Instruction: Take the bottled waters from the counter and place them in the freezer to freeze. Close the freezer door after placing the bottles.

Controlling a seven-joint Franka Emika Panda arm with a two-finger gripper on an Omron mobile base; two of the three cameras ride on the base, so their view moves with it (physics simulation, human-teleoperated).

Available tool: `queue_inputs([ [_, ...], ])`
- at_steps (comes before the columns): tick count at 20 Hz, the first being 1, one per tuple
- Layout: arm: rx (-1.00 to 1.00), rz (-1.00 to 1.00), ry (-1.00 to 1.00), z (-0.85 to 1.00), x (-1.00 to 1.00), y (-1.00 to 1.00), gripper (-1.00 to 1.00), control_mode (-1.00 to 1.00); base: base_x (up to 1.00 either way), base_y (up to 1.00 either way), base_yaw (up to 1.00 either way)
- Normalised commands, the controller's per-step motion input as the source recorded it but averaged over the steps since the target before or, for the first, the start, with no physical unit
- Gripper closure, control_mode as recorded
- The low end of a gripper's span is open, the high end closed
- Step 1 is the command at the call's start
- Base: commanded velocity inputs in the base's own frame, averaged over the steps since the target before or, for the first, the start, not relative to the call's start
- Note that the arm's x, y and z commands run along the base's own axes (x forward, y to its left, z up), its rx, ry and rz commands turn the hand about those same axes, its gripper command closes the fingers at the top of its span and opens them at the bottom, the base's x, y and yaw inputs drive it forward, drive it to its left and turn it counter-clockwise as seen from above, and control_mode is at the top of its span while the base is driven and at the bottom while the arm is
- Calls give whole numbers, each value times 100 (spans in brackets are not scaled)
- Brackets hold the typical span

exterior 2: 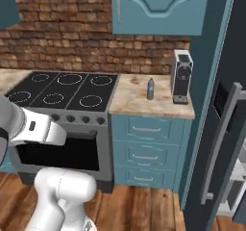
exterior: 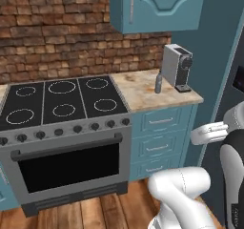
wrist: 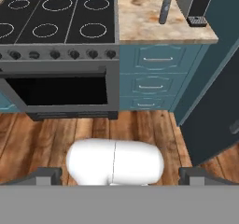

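One bottled water [exterior: 158, 82], slim and grey-blue with a dark cap, stands upright on the marbled counter [exterior: 138, 92], just left of a coffee machine. It also shows as a bottle [exterior 2: 150, 88] in the right base view and as a bottle [wrist: 165, 9] at the top of the hand view. The freezer door [exterior 2: 222, 129], dark with a long grey bar handle [exterior 2: 217, 148], swings out at the right, with white bins [exterior 2: 236, 179] showing behind it. My gripper [wrist: 120, 175] is open and holds nothing. It hangs low over the wooden floor, well short of the counter [wrist: 144, 24].
A grey coffee machine [exterior: 177, 67] stands at the counter's right end beside the bottle. A black stove top [exterior: 62, 99] with an oven below lies to the left. Teal drawers [exterior 2: 146, 150] sit under the counter and a teal wall cupboard [exterior: 157, 4] above. The dark door panel [wrist: 217, 115] is close on the right.
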Motion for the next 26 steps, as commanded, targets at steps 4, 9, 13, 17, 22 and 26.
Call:
queue_inputs([
  [4,0,0,0,0,0,0,-100,100,43,71,-30],
  [9,0,0,0,0,0,0,-100,100,57,31,-14],
  [13,0,0,0,0,0,0,-100,100,64,5,-4],
  [17,0,0,0,0,0,0,-100,100,66,0,0],
  [22,0,0,0,0,0,0,-100,100,61,0,0],
  [26,0,0,0,0,0,0,-100,100,45,-5,2],
])
